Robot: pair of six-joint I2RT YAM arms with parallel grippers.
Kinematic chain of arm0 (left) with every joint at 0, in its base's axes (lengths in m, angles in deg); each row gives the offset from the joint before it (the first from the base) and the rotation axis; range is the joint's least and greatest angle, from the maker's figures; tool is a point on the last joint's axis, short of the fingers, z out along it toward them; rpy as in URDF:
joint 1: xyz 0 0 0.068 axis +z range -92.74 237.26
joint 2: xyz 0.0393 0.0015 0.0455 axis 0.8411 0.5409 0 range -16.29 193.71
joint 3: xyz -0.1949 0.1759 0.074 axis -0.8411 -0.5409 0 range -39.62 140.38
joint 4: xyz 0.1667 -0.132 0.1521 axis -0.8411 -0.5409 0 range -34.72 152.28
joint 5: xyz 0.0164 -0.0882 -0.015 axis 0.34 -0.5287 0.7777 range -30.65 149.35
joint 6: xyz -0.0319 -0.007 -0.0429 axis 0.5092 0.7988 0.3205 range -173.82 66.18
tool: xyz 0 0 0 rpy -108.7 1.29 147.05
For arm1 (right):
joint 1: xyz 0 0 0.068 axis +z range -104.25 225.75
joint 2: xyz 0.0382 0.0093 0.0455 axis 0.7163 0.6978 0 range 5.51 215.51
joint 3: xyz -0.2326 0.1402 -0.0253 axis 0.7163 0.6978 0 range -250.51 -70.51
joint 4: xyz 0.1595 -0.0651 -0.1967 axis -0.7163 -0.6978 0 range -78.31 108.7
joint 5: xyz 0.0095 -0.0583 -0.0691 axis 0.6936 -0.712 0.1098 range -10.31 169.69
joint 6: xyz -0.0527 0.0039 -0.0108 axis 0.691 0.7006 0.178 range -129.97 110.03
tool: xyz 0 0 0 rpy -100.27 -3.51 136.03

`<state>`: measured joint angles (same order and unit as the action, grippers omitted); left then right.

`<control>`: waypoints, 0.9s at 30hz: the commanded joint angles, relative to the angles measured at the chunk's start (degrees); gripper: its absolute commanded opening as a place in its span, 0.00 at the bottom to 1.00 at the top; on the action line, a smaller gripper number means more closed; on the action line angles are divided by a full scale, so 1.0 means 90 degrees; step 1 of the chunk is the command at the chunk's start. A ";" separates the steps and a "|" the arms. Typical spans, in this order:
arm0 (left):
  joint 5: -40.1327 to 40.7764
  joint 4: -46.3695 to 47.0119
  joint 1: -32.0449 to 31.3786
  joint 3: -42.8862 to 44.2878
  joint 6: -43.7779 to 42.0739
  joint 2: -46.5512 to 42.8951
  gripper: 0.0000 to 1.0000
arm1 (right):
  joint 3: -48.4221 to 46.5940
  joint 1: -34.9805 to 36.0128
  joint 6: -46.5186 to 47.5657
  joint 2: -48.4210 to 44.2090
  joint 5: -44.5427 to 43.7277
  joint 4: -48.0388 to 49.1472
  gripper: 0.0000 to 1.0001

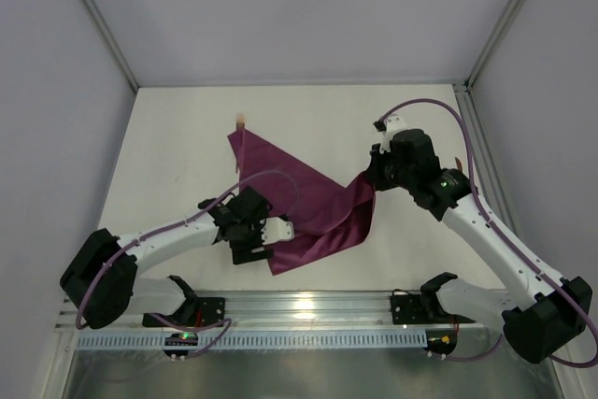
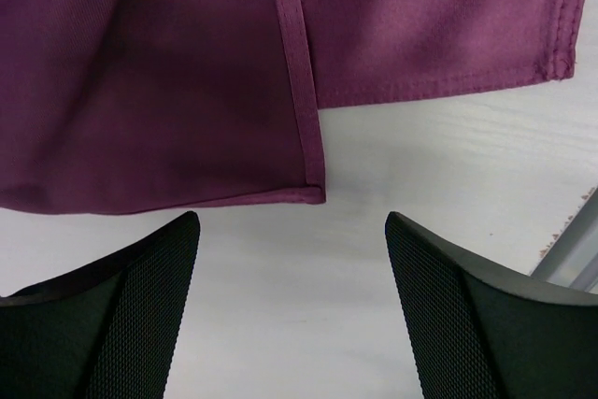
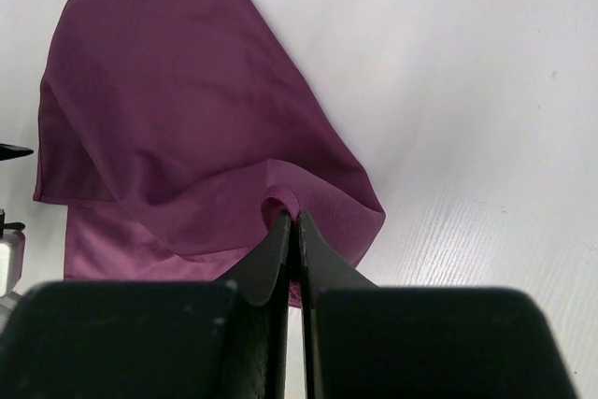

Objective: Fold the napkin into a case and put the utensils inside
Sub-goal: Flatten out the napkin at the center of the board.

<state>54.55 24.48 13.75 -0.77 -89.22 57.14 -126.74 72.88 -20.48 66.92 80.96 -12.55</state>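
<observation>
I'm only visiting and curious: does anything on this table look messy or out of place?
Yes. The napkin lies askew and rumpled, half folded, with one fold pinched in the right hand. At its far corner, only the tip of a small coppery utensil shows.

napkin (image 1: 313,207) on table (image 1: 177,137), utensil (image 1: 241,121) behind — far corner

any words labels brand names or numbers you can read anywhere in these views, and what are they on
None: no text can be read in any view.
The napkin is plain cloth, with no tag or print showing.
The table and the rail at its near edge bear no legible marks.
The green light by the left arm's base is a lamp, not a sign.
</observation>
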 commanded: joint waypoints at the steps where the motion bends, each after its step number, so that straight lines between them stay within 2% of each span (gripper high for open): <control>1: -0.0112 0.0626 -0.0029 -0.0039 -0.0246 0.0103 0.82 | 0.0007 -0.0037 -0.0015 -0.0134 -0.0093 0.0259 0.03; 6: 0.0152 0.0665 -0.0029 -0.0108 -0.0383 0.0639 0.78 | 0.0036 -0.0037 0.0005 -0.0202 -0.0074 0.0268 0.03; 9: 0.0318 0.0607 -0.0029 -0.0127 -0.0383 0.0874 0.65 | 0.0017 -0.0027 0.0015 -0.0270 -0.0083 0.0268 0.03; 10: 0.0357 0.0616 -0.0029 -0.0147 -0.0383 0.0913 0.56 | 0.0007 -0.0036 0.0034 -0.0280 -0.0093 0.0268 0.03; 12: 0.0435 0.0733 -0.0029 -0.0186 -0.0383 0.0952 0.48 | -0.0003 -0.0037 0.0054 -0.0309 -0.0113 0.0259 0.03; 13: 0.0406 0.0820 -0.0029 -0.0196 -0.0354 0.0962 0.40 | -0.0022 -0.0027 0.0083 -0.0319 -0.0113 0.0249 0.03; 15: 0.0222 0.1006 -0.0029 -0.0167 -0.0169 0.0982 0.28 | -0.0071 -0.0027 0.0083 -0.0319 -0.0113 0.0230 0.03; 16: 0.0201 0.1026 -0.0029 -0.0137 -0.0082 0.1001 0.09 | -0.0081 -0.0027 0.0083 -0.0319 -0.0113 0.0210 0.03; 17: 0.0220 0.1104 -0.0029 -0.0050 0.0122 0.0982 0.00 | -0.0110 -0.0036 0.0083 -0.0329 -0.0113 0.0200 0.03; 20: 0.0337 0.1163 0.0000 0.0145 0.0455 0.0700 0.00 | -0.0285 -0.0046 0.0102 -0.0358 -0.0113 0.0054 0.03; 23: 0.0396 0.0979 0.0195 0.0545 0.0846 -0.0051 0.00 | -0.0665 -0.0046 0.0190 -0.0426 -0.0113 -0.0199 0.03; 27: 0.0697 0.0227 0.0644 0.2055 0.1481 -0.1018 0.00 | -0.1485 -0.0046 0.0307 -0.0670 -0.0347 -0.0600 0.03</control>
<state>58.33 28.00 17.31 6.58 -81.85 55.26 -133.05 72.62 -19.19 64.71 79.83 -17.23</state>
